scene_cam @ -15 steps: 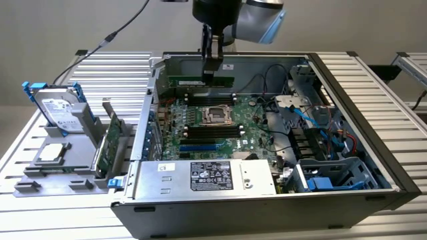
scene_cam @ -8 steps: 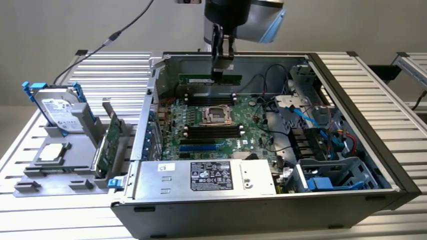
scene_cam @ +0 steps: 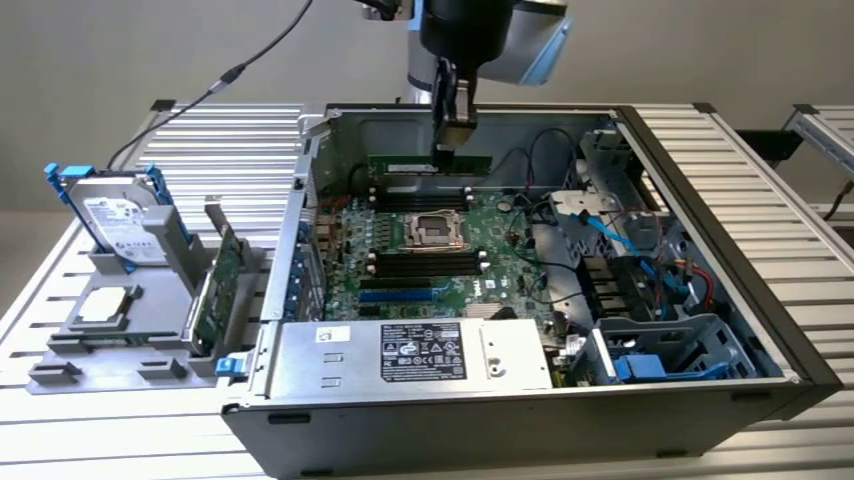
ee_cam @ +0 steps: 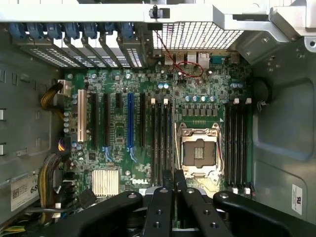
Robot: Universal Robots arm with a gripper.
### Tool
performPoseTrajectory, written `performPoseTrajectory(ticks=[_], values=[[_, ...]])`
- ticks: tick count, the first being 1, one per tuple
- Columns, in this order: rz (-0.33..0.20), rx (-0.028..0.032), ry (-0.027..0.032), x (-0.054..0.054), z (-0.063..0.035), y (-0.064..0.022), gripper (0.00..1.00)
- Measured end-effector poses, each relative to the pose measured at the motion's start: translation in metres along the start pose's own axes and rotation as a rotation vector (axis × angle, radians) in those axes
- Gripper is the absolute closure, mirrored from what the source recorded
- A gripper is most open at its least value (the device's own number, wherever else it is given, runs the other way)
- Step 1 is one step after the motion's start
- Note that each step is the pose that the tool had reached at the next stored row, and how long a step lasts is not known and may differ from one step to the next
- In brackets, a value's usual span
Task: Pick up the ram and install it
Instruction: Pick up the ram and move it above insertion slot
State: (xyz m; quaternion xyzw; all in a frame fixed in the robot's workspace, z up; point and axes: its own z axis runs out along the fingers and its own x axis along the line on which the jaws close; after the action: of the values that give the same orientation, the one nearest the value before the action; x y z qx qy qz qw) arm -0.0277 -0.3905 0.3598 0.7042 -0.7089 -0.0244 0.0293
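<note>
In the exterior view, my gripper (scene_cam: 451, 150) comes down from above into the open computer case and is shut on the ram (scene_cam: 400, 164). The ram is a narrow green stick held level on its edge. It hangs over the far part of the motherboard (scene_cam: 514, 240), just above the black memory slots (scene_cam: 427, 190) behind the CPU socket (scene_cam: 434, 228). In the wrist view the fingertips (ee_cam: 168, 178) stand close together above the board. They lie between the CPU socket (ee_cam: 198, 150) and a bank of memory slots (ee_cam: 160, 140). Another bank (ee_cam: 239, 140) lies beyond the socket.
A grey holder (scene_cam: 160, 330) at the exterior view's left carries a silver hard drive with blue rails (scene_cam: 120, 215), a wider green expansion card (scene_cam: 220, 285) and a small square chip (scene_cam: 104, 305). Inside the case are a power supply (scene_cam: 427, 350), blue cables (scene_cam: 627, 250) and a drive cage (scene_cam: 667, 350).
</note>
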Motion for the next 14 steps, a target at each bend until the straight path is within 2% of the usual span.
performPoseTrajectory(ticks=[8,14], values=[[0.0,0.0027,0.0038,-0.002,0.0128,-0.0057,0.87],[0.0,0.0027,0.0045,-0.003,0.0145,-0.0069,0.87]])
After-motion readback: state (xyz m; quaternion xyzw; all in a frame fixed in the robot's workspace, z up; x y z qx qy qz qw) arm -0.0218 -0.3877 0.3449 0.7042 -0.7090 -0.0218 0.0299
